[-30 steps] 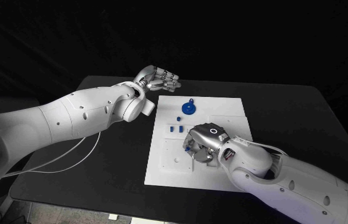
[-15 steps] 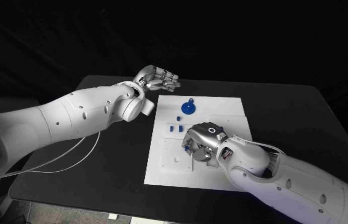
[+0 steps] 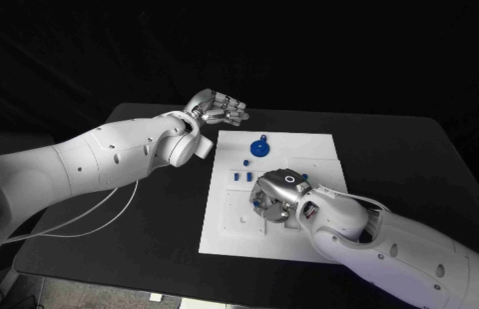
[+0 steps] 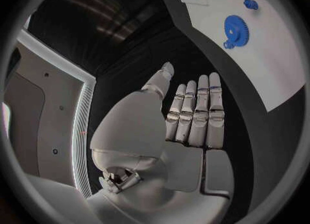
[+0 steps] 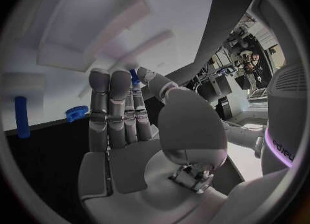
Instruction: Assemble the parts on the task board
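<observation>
Black table [image 3: 399, 156]: right hand [image 3: 277, 197] pinches a blue part [image 5: 134, 75] over the task board [image 3: 300, 149], left hand [image 3: 218, 108] fingers loosely open; misaligned insertion could jam.

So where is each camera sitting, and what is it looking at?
Head view: from the robot's head, looking down at the task board; both white arms show.
Left wrist view: behind the left robot hand, facing the board's edge and the blue gear.
Right wrist view: behind the right robot hand, facing the board close up.
Shared: head and left wrist views both show the gear.
</observation>
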